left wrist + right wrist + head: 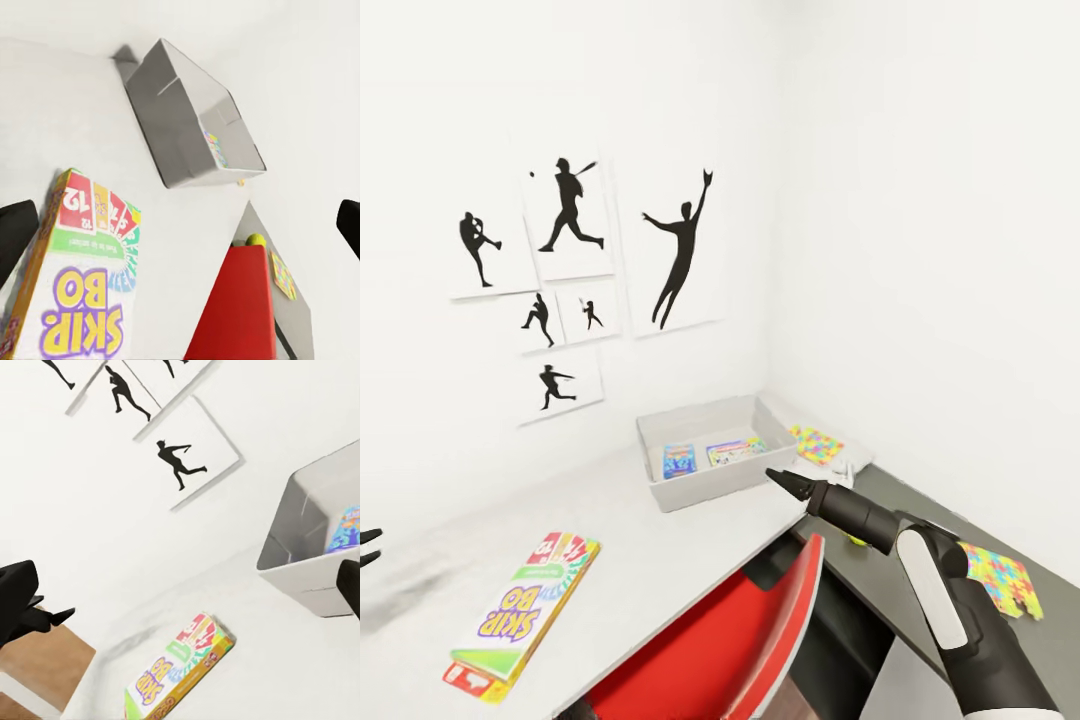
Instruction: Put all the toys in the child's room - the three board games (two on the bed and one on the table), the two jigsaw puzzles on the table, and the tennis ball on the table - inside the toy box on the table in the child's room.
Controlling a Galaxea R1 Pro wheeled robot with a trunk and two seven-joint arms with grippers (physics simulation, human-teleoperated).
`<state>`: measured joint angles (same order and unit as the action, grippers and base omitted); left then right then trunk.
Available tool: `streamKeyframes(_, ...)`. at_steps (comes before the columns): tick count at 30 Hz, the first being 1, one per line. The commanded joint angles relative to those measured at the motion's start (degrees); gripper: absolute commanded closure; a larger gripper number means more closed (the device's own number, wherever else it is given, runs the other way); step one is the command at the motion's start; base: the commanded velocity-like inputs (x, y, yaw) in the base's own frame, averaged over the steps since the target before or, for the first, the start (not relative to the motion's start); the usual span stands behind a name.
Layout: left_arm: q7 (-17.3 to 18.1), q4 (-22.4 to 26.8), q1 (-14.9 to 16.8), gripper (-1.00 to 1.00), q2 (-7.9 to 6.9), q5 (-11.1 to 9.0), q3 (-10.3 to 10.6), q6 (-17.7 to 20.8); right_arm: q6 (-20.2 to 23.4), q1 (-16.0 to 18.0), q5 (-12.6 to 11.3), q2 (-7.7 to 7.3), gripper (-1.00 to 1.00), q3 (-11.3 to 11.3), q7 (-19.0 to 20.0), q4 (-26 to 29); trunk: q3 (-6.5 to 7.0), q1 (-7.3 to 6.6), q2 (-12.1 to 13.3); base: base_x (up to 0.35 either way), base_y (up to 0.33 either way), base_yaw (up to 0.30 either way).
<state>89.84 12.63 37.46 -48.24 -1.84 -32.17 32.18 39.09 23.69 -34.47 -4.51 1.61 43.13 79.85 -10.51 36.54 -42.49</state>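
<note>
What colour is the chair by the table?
Bright red. The chair shows best in the head view, tucked under the table.

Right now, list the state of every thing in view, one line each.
toy box: two game boxes inside
Skip-Bo game: flat on the table, outside
far puzzle: on the table
near puzzle: on the dark section
left gripper: open, empty
right gripper: open
</note>
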Motion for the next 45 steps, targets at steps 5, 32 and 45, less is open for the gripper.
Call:
streamKeyframes(5,0.2,-0.1,0.1,-1.0,0.05,-0.2,0.2,0.6,0.4,0.0,-0.2,0.04,-1.0,0.1,0.0,0.0,0.08,0.01,-0.1,-0.056,0.252,0.267)
streamKeyframes(32,0.2,-0.1,0.1,-1.0,0.14,-0.2,0.2,0.6,0.5,0.0,1.7,0.52,-1.0,0.0,-0.2,0.0,0.16,0.01,-0.1,0.01,0.13,0.284)
streamKeyframes(45,0.2,-0.1,0.1,-1.0,0.33,-0.2,0.2,0.6,0.7,0.0,2.0,0.55,-1.0,0.0,-0.3,0.0,0.16,0.01,-0.1,0.0,0.13,0.286)
